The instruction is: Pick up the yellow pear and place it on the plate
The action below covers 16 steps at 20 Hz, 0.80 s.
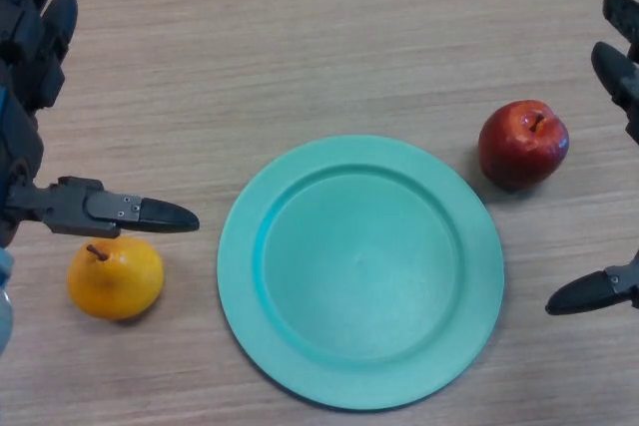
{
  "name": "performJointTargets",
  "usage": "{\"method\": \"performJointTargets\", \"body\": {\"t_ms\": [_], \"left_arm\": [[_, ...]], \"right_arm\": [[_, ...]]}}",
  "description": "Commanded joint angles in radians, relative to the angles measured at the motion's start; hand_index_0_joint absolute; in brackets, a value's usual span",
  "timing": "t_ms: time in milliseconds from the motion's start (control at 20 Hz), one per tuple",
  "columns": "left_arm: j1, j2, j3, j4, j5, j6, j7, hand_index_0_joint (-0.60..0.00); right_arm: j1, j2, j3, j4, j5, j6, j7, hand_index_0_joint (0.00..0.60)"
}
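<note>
The yellow pear [115, 277] sits on the surface [300, 47] just left of the teal plate [240, 276], and the left hand [40, 127] hangs above it, fingers spread, holding nothing. It should come down squarely and close round the body, clear of the stem. The plate is empty; a red apple [522, 144] lies beside it near the right hand [619, 77], likewise spread and empty

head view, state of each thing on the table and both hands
yellow pear: on the table left of the plate, not held
plate: empty
red apple: on the table right of the plate, untouched
left hand: open, thumb over the pear
right hand: open, holding nothing
</note>
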State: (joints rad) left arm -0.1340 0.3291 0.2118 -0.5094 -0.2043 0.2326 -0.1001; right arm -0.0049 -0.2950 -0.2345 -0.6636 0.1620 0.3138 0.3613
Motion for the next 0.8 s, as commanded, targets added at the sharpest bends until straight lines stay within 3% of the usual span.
{"method": "performJointTargets", "body": {"t_ms": [50,400,500,800], "left_arm": [[-0.018,0.036,0.094,-0.088,-0.048,-0.069,0.027,0.0],[0.017,0.028,0.117,-0.118,-0.077,-0.07,0.011,0.0],[0.05,0.044,0.157,-0.162,-0.07,-0.033,-0.055,0.0],[0.15,0.027,0.303,-0.089,-0.093,-0.094,-0.218,0.0]], "right_arm": [[-0.008,-0.017,-0.06,-0.067,-0.006,-0.104,-0.024,0.0],[-0.002,-0.013,-0.063,-0.068,-0.007,-0.09,-0.022,0.0],[-0.015,-0.012,-0.049,-0.038,-0.02,-0.114,-0.036,0.0],[-0.027,-0.013,-0.018,0.011,-0.012,-0.117,-0.034,0.0]]}}
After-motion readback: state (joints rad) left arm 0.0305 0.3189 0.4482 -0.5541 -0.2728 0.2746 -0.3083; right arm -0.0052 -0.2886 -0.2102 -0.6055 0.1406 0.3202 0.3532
